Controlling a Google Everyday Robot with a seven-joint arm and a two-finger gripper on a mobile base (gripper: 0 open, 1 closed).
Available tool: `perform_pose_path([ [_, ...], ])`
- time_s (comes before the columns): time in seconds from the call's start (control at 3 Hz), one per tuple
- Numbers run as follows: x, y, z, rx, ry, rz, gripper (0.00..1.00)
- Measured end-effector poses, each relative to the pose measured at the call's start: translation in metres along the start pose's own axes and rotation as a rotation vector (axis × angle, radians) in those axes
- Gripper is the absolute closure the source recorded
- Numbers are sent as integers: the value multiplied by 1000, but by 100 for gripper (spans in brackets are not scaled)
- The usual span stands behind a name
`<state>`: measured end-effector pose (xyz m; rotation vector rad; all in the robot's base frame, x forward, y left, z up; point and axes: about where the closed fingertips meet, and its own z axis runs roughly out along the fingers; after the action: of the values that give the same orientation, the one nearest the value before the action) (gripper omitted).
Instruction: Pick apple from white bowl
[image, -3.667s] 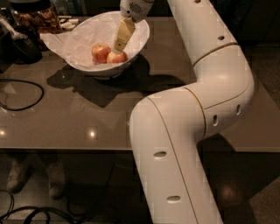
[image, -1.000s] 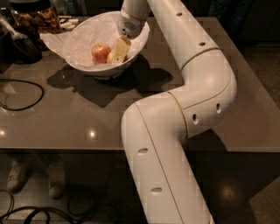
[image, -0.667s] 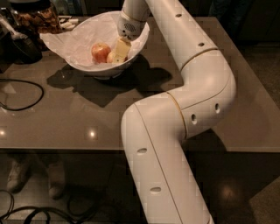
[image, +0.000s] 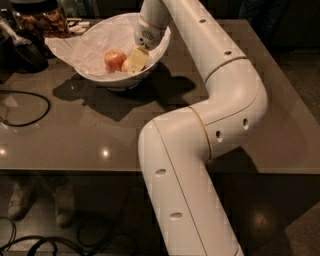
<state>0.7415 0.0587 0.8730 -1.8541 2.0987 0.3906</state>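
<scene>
So the white robot arm (image: 225, 100) bends over the grey-brown glossy tabletop (image: 75, 135), and its end effector (image: 137, 59) is down inside the big glossy white bowl (image: 117, 80) with the slanted rim. It sits right against the small pale yellowish apple (image: 126, 65) and hides most of it. The deeper red apple (image: 115, 59) lies just beside that on the crinkled white paper (image: 85, 45). A black cable (image: 45, 100) loops at the left edge.

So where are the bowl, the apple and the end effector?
bowl (image: 115, 79): camera view, front outer wall.
apple (image: 115, 59): camera view, middle of its reddish skin.
end effector (image: 137, 60): camera view, its tip, inside the bowl just right of the apple.
</scene>
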Motion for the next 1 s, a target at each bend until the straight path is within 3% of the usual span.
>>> perform_pose_path([
  [0.33,1,0,4,-9,1,3,22],
  [1.0,2,0,6,-13,7,1,63],
])
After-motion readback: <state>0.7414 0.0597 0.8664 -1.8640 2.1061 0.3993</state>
